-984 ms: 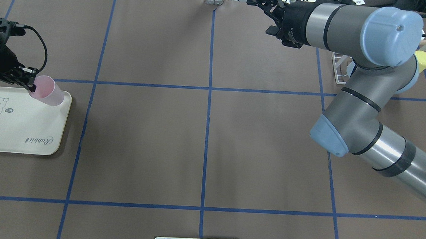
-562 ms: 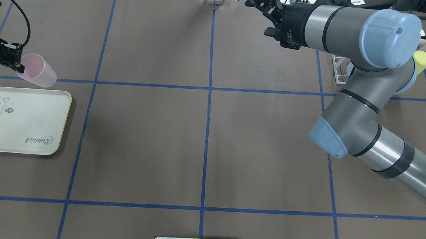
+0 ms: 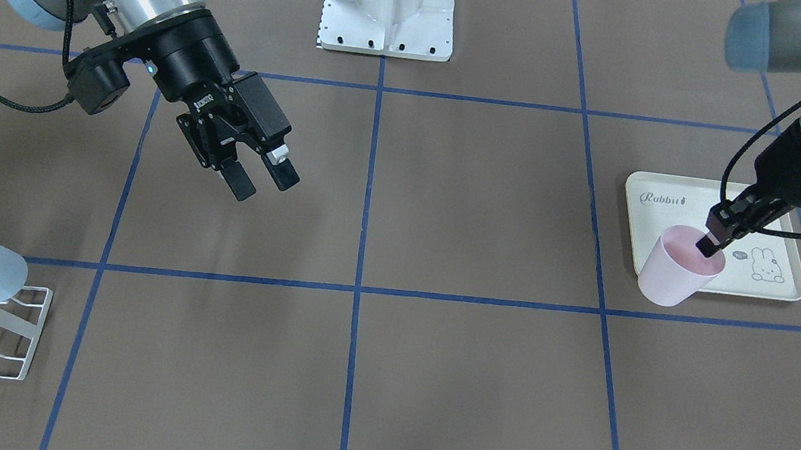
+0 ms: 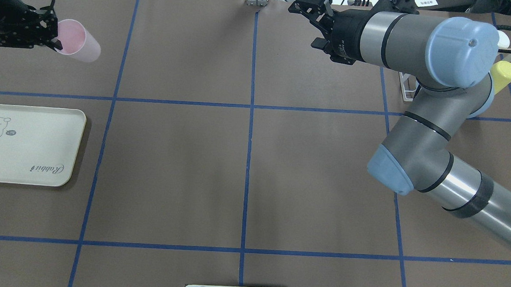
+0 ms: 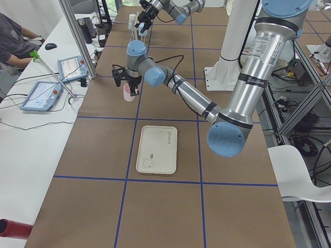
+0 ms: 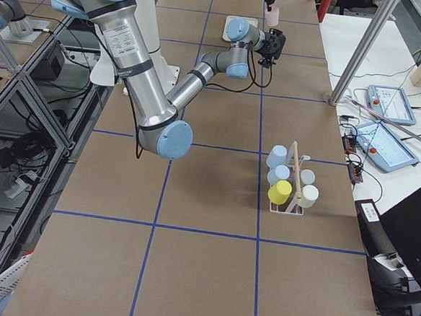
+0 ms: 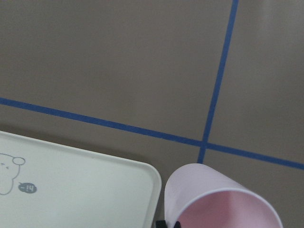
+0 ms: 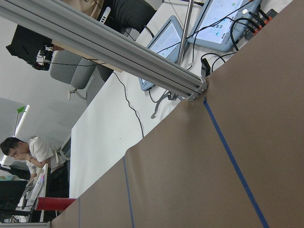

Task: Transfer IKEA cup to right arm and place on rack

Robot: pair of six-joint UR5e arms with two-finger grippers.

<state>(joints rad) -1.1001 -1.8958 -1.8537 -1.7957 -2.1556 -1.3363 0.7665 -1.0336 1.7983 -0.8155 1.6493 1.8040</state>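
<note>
1 view, exterior right, shows the whole rack point(image 6: 294, 171).

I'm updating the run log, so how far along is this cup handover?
Done: the pink cup is off the tray, pinched at its rim by the left tool. In hand: it hangs in the air beyond the tray. Left: the right tool is open and empty, far from the cup, so the handover and placing on the rack are not yet done.

Robot lab: taped-grid table point(image 4: 171, 165), teach pendants point(image 6: 391, 104), alu frame point(image 8: 104, 50).
</note>
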